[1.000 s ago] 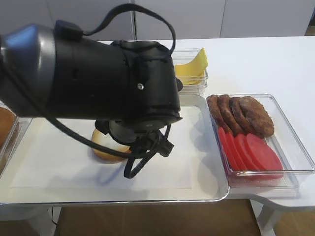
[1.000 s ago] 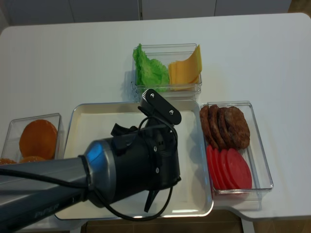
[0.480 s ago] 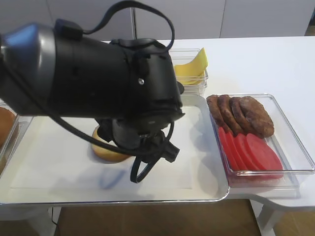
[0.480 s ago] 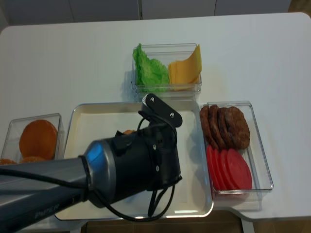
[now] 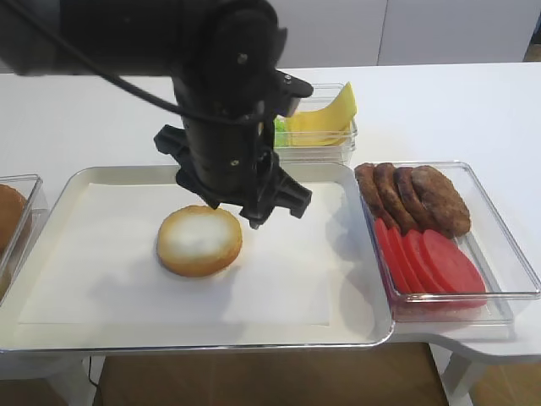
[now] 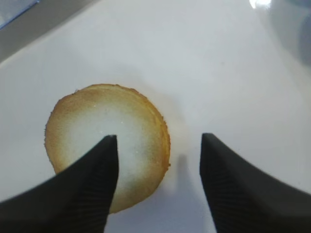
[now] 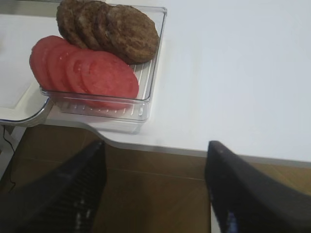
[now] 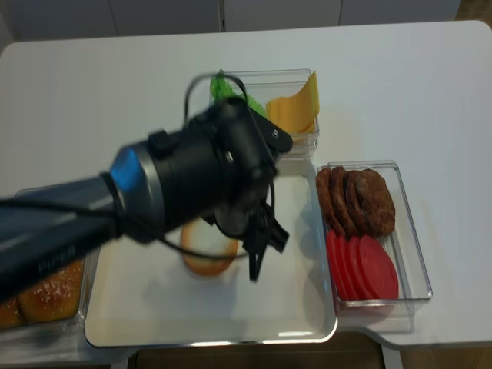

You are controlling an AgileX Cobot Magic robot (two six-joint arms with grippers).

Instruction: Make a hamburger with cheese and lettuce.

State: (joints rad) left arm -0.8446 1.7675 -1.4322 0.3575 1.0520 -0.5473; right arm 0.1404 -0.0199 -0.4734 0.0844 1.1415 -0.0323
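Observation:
The hamburger is one bun half (image 5: 199, 241) with a golden rim and a pale cut face, lying on the paper in the metal tray (image 5: 211, 346). My left gripper (image 5: 269, 205) is open and empty just above it and to its right. In the left wrist view the bun half (image 6: 104, 128) lies under the left fingertip of the open left gripper (image 6: 159, 137). The cheese (image 5: 325, 118) and the lettuce (image 8: 224, 86) sit in a clear bin behind the tray, the lettuce mostly hidden by my arm. My right gripper (image 7: 156, 145) is open and empty, off the table's front right edge.
A clear tray (image 5: 507, 254) to the right holds brown patties (image 5: 414, 199) and red tomato slices (image 5: 431, 262); both also show in the right wrist view, the patties (image 7: 107, 26) and the tomato slices (image 7: 82, 68). A bin of buns (image 8: 46, 292) stands to the left.
My left arm has risen and drawn back toward the far bin. It uncovered the bun half, which lies where it was. The gripper is open and empty.

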